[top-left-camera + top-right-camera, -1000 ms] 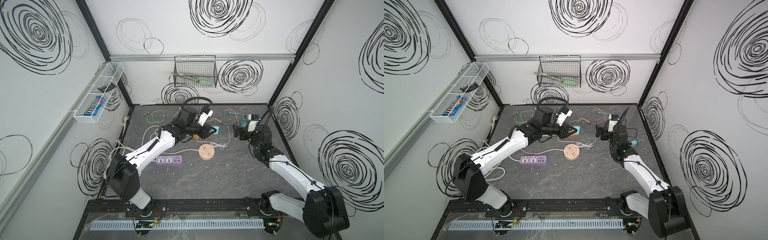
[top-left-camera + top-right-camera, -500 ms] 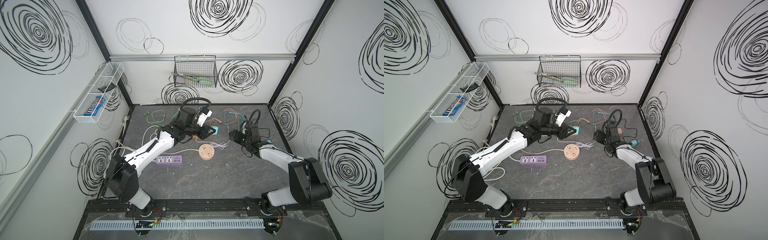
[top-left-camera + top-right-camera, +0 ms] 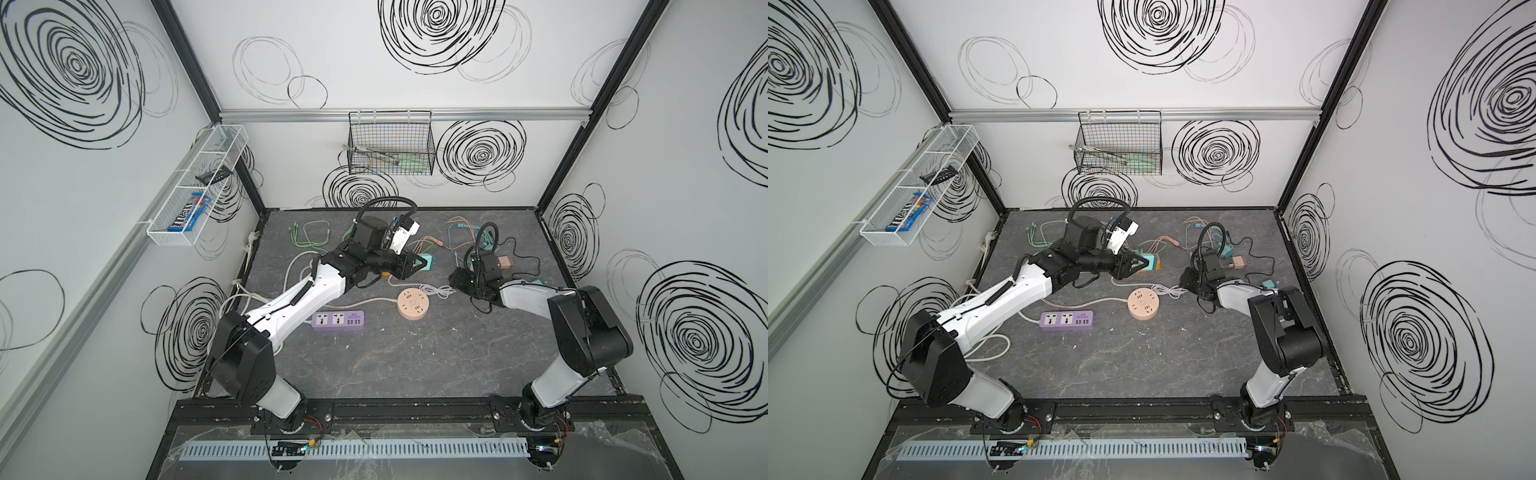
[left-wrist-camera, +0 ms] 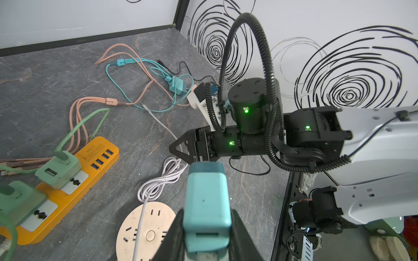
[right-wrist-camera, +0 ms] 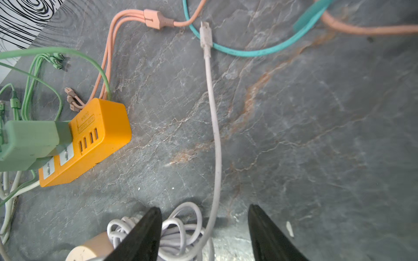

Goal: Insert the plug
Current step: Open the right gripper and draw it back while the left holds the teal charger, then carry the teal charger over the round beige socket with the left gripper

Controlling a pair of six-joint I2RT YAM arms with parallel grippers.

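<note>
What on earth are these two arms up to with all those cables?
The left gripper is clamped on a boxy teal charger plug, holding it in the air near a round peach socket hub and an orange power strip that carries two green chargers. The right gripper hangs open low over a thin white cable on the grey table. The teal plug is not in any socket yet.

Both top views look steeply down from high above the front edge onto the whole desk (image 3: 415,365). The wrist cameras sit close behind the left tool (image 4: 207,214) and the right tool (image 5: 203,208), facing forward along the jaws. Both catch the orange power strip (image 5: 101,126) ahead and off to one side.
</note>
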